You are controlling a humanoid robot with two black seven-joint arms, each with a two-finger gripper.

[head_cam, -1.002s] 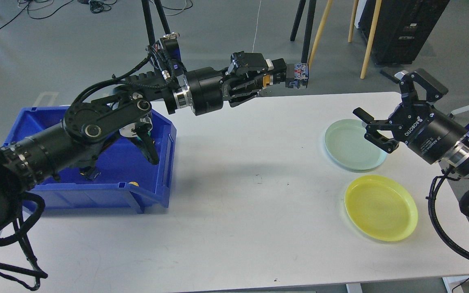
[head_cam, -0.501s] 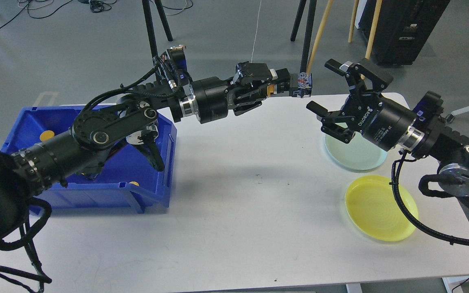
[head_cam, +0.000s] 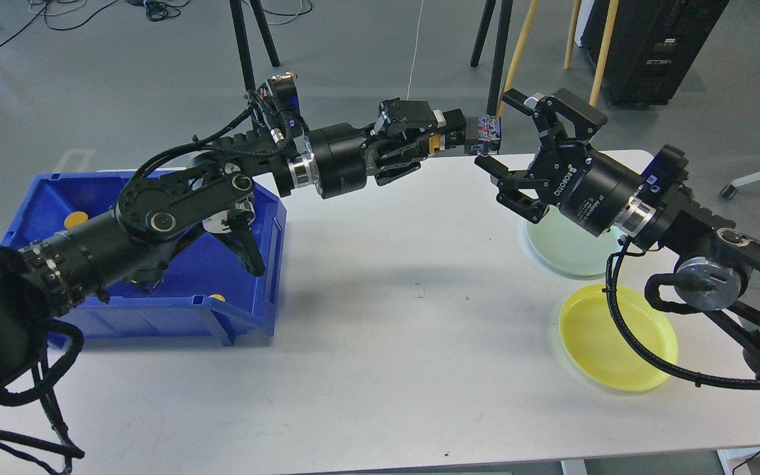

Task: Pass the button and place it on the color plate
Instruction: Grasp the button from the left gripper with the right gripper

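Note:
My left gripper (head_cam: 438,140) reaches out over the table's far edge, its fingers closed on a small dark block with a patterned end. The block, seemingly the button (head_cam: 434,134), sticks out past the tips. My right gripper (head_cam: 502,142) is open, with its fingers spread above and below the block's end, close to it but apart. A pale green plate (head_cam: 574,257) lies under the right wrist. A yellow plate (head_cam: 617,336) lies nearer to me, partly crossed by the right arm's cable.
A blue bin (head_cam: 156,316) stands at the left of the white table (head_cam: 386,343), under my left arm. It holds orange-yellow pieces (head_cam: 76,218). Tripod legs and wooden poles stand on the floor beyond the table's far edge.
My right arm has swung in from the right, bringing its open gripper up to the left fingertips. My left gripper has moved only slightly.

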